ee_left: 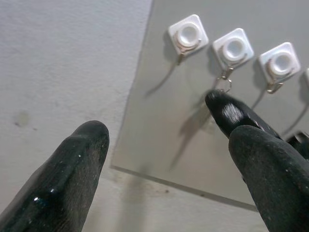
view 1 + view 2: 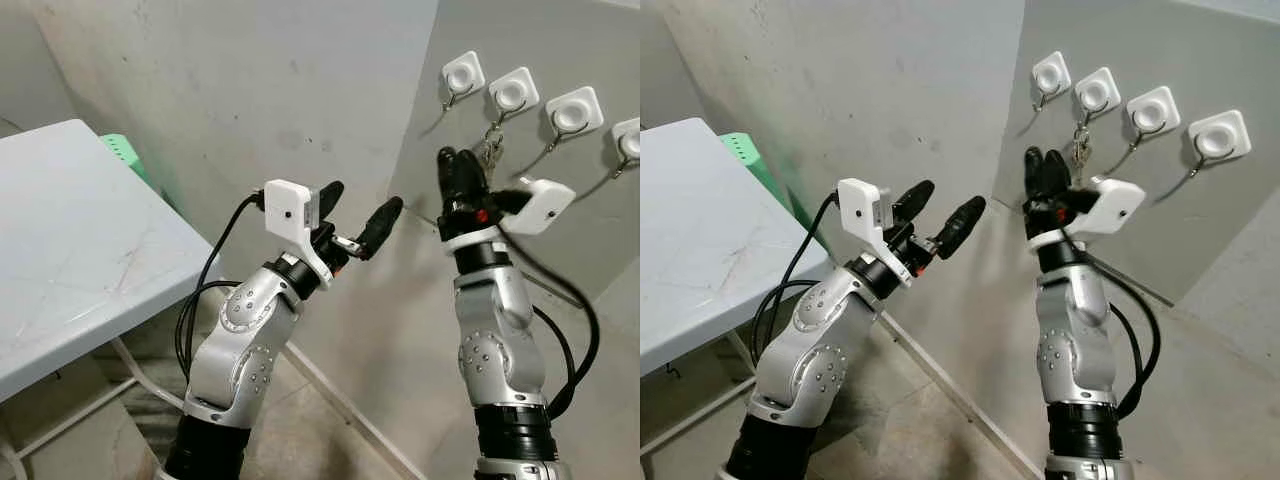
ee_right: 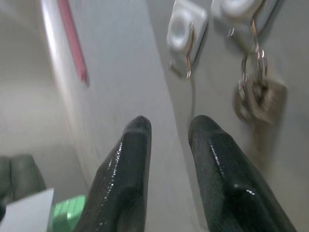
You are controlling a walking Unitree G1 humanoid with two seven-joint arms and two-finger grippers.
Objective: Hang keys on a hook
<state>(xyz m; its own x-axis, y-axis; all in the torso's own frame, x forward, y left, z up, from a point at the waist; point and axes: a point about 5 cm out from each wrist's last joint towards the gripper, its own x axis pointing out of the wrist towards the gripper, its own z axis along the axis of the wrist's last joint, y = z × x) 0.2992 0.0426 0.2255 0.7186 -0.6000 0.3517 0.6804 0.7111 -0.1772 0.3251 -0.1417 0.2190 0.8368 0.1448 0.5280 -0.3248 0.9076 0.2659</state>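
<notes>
Head view: keys (image 2: 492,150) hanging from second hook (image 2: 513,93) on wall board; right tool (image 2: 460,165) just below, empty. Left wrist: left tool (image 1: 164,169) wide open, empty, facing the hooks. Right wrist: fingers (image 3: 130,159) slightly parted, beside keys. Hanging seemingly done; next, pull right arm clear.

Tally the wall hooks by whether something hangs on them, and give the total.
Hooks with the keys hanging: 1
Bare hooks: 3
Total: 4
</notes>
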